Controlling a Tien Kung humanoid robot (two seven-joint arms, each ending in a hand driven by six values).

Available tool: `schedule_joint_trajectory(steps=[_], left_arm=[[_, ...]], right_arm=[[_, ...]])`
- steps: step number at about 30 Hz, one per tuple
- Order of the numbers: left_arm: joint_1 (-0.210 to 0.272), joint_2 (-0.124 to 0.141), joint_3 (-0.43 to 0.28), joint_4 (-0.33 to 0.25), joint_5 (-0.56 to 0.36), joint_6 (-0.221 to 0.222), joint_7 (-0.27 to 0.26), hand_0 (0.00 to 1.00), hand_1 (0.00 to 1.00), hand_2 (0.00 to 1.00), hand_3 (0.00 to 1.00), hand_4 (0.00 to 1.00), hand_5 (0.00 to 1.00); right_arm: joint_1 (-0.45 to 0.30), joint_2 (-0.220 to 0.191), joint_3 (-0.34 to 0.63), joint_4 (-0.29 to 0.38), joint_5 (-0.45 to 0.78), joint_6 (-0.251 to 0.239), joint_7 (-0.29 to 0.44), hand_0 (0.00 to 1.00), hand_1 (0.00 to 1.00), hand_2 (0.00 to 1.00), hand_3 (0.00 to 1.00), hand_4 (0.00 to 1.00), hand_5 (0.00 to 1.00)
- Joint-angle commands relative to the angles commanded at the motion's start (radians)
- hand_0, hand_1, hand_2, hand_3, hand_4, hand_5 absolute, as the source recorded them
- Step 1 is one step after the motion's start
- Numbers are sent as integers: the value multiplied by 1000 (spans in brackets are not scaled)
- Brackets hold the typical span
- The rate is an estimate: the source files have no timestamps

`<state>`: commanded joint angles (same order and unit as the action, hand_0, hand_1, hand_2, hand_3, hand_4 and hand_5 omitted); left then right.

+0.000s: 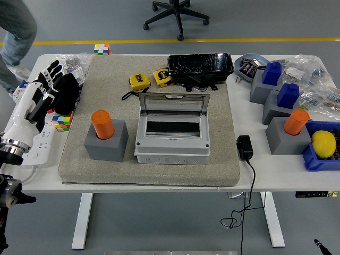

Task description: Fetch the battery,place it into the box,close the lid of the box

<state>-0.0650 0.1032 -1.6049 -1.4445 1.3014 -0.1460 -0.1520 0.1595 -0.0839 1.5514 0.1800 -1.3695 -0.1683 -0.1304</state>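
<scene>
Apparently left hand (47,85) spread, empty, nr table edge; box (172,132) lid up (inside hard to see).

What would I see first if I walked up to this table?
Probably the grey box in the middle of the mat, its clear lid standing open. Just left of it, a bright orange battery sticks up out of a grey holder. At the table's left edge, the robot's white and black left hand hovers with its fingers spread, holding nothing.
</scene>
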Motion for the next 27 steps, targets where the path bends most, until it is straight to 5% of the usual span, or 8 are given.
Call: schedule_joint_trajectory(steps=[9, 27], left_arm=[[-6, -22, 18, 54, -129, -25, -15, 998, 998, 998, 998, 998, 760], [-4, -34, 58, 116, -87, -37, -9, 998, 998, 998, 998, 998, 627]], right_arm=[[3, 4, -2, 0, 4, 1, 1, 775, 720, 742, 738, 947, 837], [5, 6, -3, 0, 9, 1, 1, 775, 720, 742, 739, 948, 838]])
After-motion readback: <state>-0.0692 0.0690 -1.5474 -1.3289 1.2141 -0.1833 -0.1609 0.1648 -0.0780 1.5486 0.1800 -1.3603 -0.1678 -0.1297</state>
